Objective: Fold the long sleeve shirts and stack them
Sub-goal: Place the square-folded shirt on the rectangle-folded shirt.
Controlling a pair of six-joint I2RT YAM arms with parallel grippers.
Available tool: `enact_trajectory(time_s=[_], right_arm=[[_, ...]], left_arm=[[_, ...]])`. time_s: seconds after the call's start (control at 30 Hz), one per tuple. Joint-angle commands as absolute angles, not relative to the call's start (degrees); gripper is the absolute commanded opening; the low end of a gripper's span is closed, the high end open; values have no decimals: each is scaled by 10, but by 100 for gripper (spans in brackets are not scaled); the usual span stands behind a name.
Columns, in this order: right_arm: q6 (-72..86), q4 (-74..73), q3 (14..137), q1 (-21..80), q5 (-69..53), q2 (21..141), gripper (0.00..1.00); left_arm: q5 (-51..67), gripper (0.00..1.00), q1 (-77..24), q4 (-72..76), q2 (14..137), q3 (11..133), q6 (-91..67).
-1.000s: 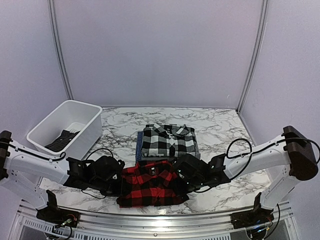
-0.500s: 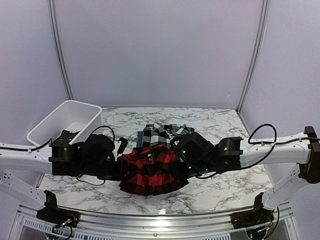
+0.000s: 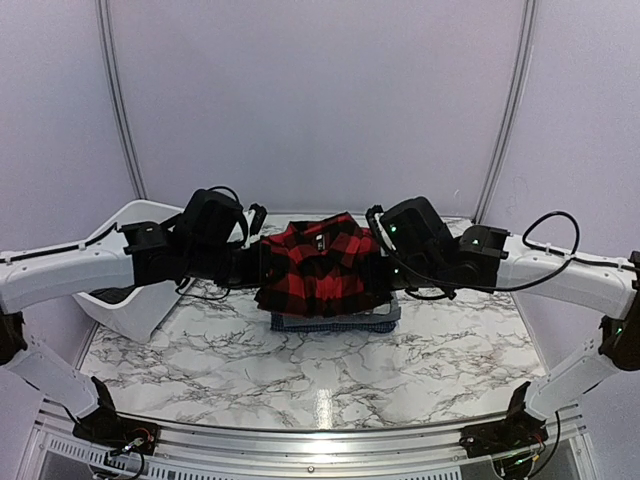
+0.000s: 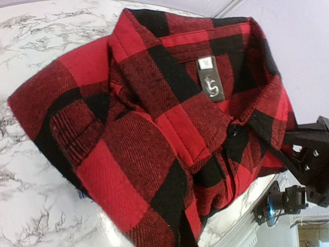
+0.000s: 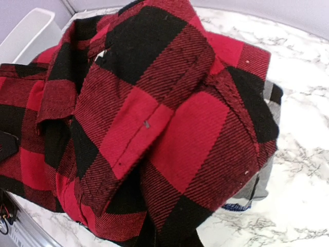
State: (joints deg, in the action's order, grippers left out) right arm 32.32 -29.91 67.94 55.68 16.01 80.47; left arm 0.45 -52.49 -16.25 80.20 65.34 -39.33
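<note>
Both arms have swung away from the near edge of the bench point(image 3: 300, 385), carrying the red shirt point(image 3: 322, 265) from in front of the pile point(image 3: 340, 322) to directly above it. The left tool point(image 3: 257, 265) sits at the shirt's left edge and the right tool point(image 3: 388, 265) at its right edge, level with each other on either side of the pile. We judge that this two-sided hold keeps the fold flat and square, so the shirt can go down on the pile without opening up. The collar faces the far side of the pile, and the wrist views show the folded layers tidy, with the label and a button in view.

Both tools' fingers can be seen in part at the shirt's sides. Since the shirt hangs between the tools, we take each to be clamped on a folded edge, but this is a judgement and not something we see. Only thin grey and blue edges of the pile show beneath the red cloth, so we cannot count the shirts in it or tell what lies on top. Nor can we tell whether the red shirt already touches the pile or hovers just above it. The tub point(image 3: 125, 305), left of the pile, is mostly blocked by the left arm, but some dark cloth in it is in sight.
</note>
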Motion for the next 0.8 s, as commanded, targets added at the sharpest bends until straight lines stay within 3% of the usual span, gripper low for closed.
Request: enact_trajectory(time_s=[0.0,0.3,0.77], right_arm=[[269,-249,724,503,165,813,0],[241,-212,719,415,131,862,0],[251,-248,707,388,74,857,0]], left_arm=[[77,0,-469,-160,889,739,-326],[130,0,-428,-158,1035,858,-314],[144,0,-411,-156,1037,845,-325]])
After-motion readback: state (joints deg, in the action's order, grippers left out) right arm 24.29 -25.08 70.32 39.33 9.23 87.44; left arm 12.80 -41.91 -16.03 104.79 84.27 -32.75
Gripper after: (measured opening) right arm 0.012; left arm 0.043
